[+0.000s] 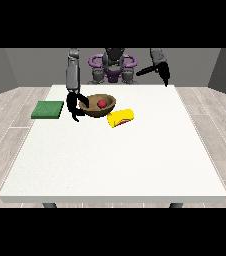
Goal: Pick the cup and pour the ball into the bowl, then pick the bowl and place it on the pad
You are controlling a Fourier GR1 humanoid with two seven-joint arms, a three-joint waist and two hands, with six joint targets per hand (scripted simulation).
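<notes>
From my station I see the large white rectangular table (115,160) filling most of the front view, with the grey humanoid robot (113,65) small behind its far edge and pale wood-plank floor (5,115) on either side. Next in size, the flat green square pad (48,109) lies near the table's edge at the view's left, well apart from the other items and with nothing on it. The shallow brown wooden-looking bowl (100,106) sits toward the far side of the table, left of centre, and it appears slightly tilted, though I cannot tell whether it is off the surface. The yellow cup (121,118) lies on its side just beside the bowl, toward the view's right and nearer the camera, with a red marking showing on its outer side. The black hand at the view's left (76,106) is at the bowl's left rim, fingers curled downward around that edge and gripping it as far as I can judge. The black hand at the view's right (163,71) hangs above the far corner of the table, away from everything; whether its fingers are open or closed I cannot tell. The small red ball (101,103) rests inside the bowl.
</notes>
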